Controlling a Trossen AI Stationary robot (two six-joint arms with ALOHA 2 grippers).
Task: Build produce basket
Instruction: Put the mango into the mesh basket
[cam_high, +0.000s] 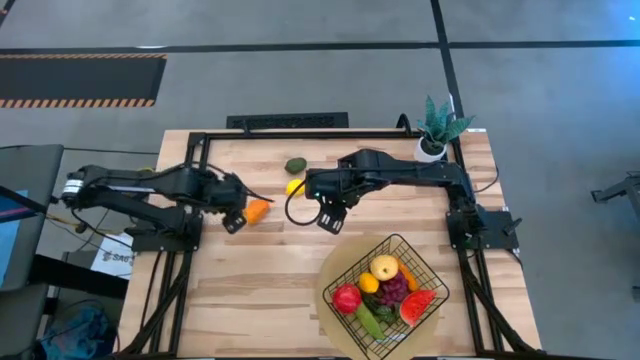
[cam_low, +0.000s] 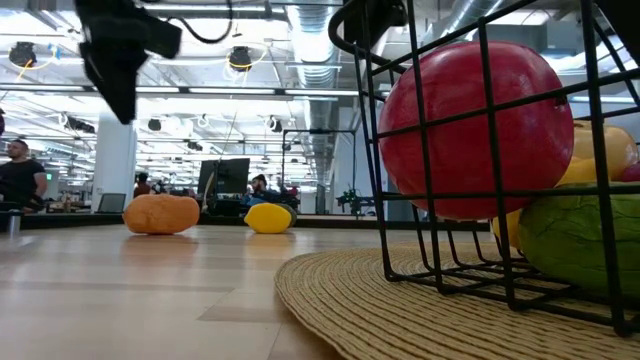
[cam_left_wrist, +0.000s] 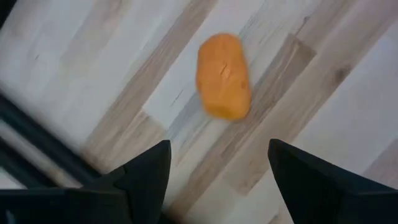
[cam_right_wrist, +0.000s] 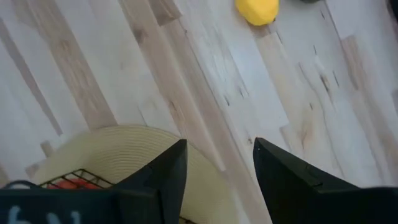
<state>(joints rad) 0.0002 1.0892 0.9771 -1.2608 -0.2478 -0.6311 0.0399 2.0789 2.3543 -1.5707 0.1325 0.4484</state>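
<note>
An oblong orange piece of produce (cam_high: 258, 210) (cam_left_wrist: 222, 76) (cam_low: 162, 213) lies on the wooden table, left of centre. My left gripper (cam_high: 235, 218) (cam_left_wrist: 217, 180) hangs open just above and to its left, touching nothing. A lemon (cam_high: 294, 187) (cam_right_wrist: 257, 10) (cam_low: 268, 217) and a green avocado (cam_high: 295, 165) lie farther back. My right gripper (cam_high: 330, 217) (cam_right_wrist: 217, 168) hovers open near the table's middle, between the lemon and the basket. The black wire basket (cam_high: 360, 262) (cam_low: 430, 240) stands on a round tan mat (cam_high: 335, 325) at the near right, holding a red apple (cam_high: 347, 297) (cam_low: 470, 130), grapes, a watermelon slice and other produce.
A small potted plant (cam_high: 435, 130) stands at the table's far right corner. A black frame rail (cam_high: 300, 134) runs along the far edge. Bare wood lies at the near left. People and desks show in the room beyond the table.
</note>
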